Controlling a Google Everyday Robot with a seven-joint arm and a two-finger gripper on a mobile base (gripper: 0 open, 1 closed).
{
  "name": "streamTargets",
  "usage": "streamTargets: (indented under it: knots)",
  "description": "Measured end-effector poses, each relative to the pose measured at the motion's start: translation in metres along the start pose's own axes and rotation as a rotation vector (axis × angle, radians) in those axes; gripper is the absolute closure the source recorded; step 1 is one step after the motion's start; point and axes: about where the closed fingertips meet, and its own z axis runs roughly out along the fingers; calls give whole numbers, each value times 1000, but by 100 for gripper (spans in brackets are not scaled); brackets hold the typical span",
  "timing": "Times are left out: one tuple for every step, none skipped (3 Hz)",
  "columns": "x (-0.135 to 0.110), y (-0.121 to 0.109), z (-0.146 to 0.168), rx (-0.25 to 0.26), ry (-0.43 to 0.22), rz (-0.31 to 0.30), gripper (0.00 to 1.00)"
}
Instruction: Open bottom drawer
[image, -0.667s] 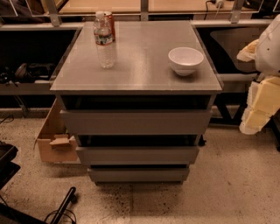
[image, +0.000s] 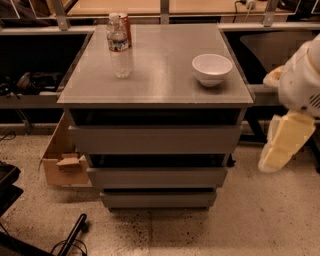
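The grey cabinet stands in the middle of the camera view with three stacked drawers. The bottom drawer is the lowest and narrowest grey front, plain and without a handle, just above the floor; it looks pushed in. My gripper hangs at the right edge of the view on the white arm. It is beside the cabinet's right side, level with the upper two drawers, apart from the cabinet and well above and to the right of the bottom drawer.
A water bottle with a red can behind it and a white bowl stand on the cabinet top. An open cardboard box sits on the floor at the left. Dark cables and gear lie bottom left. Speckled floor lies in front.
The arm and gripper have moved down and a little to the left, closer to the cabinet's right side. The drawers have not moved.
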Motion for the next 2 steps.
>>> streamTargets:
  knots:
    - [8, 27, 52, 10, -7, 28, 0]
    - [25, 67, 150, -40, 52, 44, 0]
